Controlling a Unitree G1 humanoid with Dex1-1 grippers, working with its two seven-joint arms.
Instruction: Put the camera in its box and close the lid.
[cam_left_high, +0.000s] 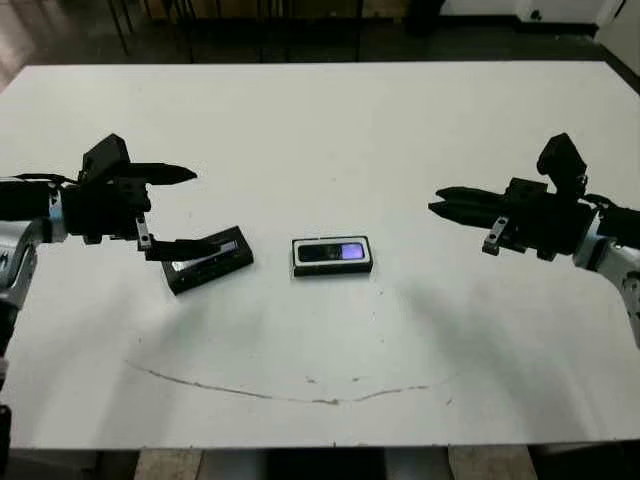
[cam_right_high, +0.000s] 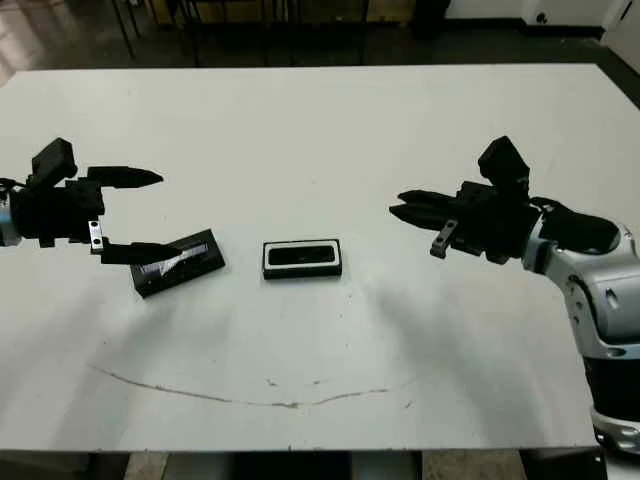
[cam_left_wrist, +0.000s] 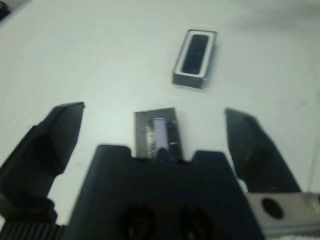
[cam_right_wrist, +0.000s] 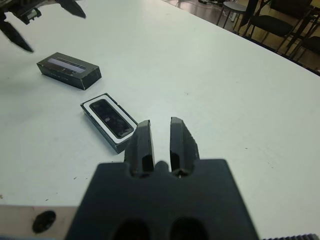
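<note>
Lid lies under the wide-spread left tool — untouched.

One camera is being seen, one box and one lid. Two grippers are being counted, a left one and a right one, over one white surface.

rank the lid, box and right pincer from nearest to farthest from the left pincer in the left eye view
1. lid: on the table right at the left pincer, by its lower finger.
2. box: mid-table, to the lid's right, with the camera in it.
3. right pincer: far across on the right side, above the table.
</note>
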